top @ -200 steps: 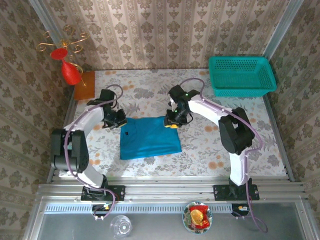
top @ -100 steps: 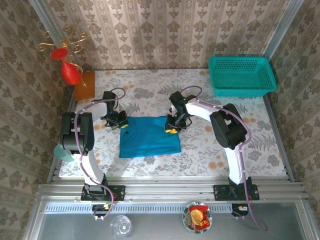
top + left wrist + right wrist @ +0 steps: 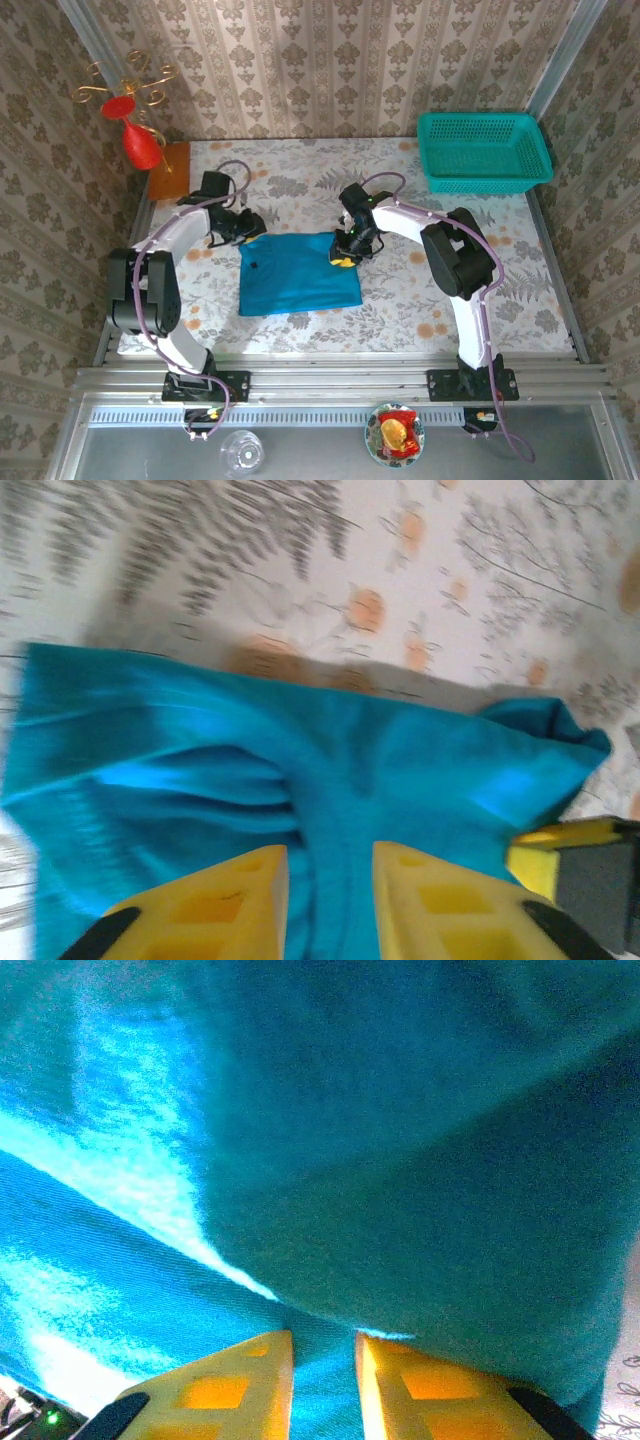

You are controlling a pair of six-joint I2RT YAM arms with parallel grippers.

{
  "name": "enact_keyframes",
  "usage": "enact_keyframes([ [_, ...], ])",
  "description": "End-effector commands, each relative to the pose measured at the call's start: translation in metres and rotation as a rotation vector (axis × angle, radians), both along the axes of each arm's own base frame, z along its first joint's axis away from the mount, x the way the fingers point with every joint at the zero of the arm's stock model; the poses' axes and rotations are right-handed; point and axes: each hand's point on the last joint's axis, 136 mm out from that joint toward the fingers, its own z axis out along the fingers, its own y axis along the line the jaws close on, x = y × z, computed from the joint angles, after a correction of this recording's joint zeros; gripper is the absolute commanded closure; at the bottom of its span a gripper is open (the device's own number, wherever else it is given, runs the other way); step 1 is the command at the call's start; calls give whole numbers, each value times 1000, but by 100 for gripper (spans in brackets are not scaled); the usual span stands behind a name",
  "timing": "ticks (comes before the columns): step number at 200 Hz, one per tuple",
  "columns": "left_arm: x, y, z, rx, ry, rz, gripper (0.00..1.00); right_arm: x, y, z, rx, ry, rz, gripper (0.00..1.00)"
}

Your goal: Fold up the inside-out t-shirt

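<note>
One counter (image 3: 430,290): flower-patterned and carrying everything, with the blue cloth near its middle.
T-shirt (image 3: 298,275): bright blue, lying flat on the counter as a roughly square packet between the two arms. Its edges look fairly straight from above. The left wrist view shows loose ridges bunched at the far left corner.
Basket (image 3: 483,150): teal mesh in the far right corner, well apart from the t-shirt.
Left arm: its pose has shifted over the last second, but its tip has kept to the t-shirt's far left corner.
Left pincer (image 3: 243,228): the yellow fingers (image 3: 225,900) stand a little apart, with a ridge of cloth running into the gap. A second ago they were pressed together, so this reads as letting go of the corner.
Right pincer (image 3: 345,252): it sits on the t-shirt's far right corner, having come down over it in the last second. Its fingers (image 3: 230,1385) are close together, with blue cloth in the gap and all around them. I cannot tell whether they pinch the cloth or only rest on it.
Change: the packet's outline is much the same as half a second ago. What differs is the left side's grip, which has loosened.
Meaning for the task: a fold seems to have just been laid down and is being released. The packet is already compact, so the job looks well along, though the rumpled left corner may need smoothing or one more fold.
Risk: cloth could cling to the parting fingers and lift as the arm rises, undoing the edge.
</note>
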Motion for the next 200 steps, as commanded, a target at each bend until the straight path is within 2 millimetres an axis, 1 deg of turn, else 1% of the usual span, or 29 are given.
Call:
enact_keyframes([
  [1, -19, -26, -10, -129, 79, -23, 67, -12, -11, -7, -47, 46, -17, 73],
  [16, -23, -33, -17, -152, 98, -25, 67, -12, -11, -8, -49, 46, -15, 73],
  [37, -31, -36, -29, -142, 134, -34, 67, -13, -11, -9, -46, 49, -14, 73],
  [64, -37, -33, -41, -114, 169, -32, 64, -13, -10, -9, -42, 50, -14, 73],
  [83, -40, -25, -45, -61, 180, -22, 63, -13, -10, -9, -43, 50, -13, 73],
  [102, -39, -27, -43, -69, 172, -26, 61, -14, -10, -10, -43, 53, -12, 73],
  [127, -40, -30, -46, -68, 189, -39, 58, -14, -10, -11, -43, 56, -15, 73],
  [146, -41, -35, -46, -93, 193, -53, 57, -14, -11, -11, -43, 55, -13, 73],
  [158, -40, -39, -45, -114, 190, -56, 59, -14, -10, -10, -39, 54, -14, 73],
  [182, -38, -42, -39, -142, 172, -49, 65, -15, -10, -10, -39, 54, -16, 73],
  [200, -38, -42, -34, -148, 162, -48, 65, -15, -11, -10, -39, 55, -18, 73],
])
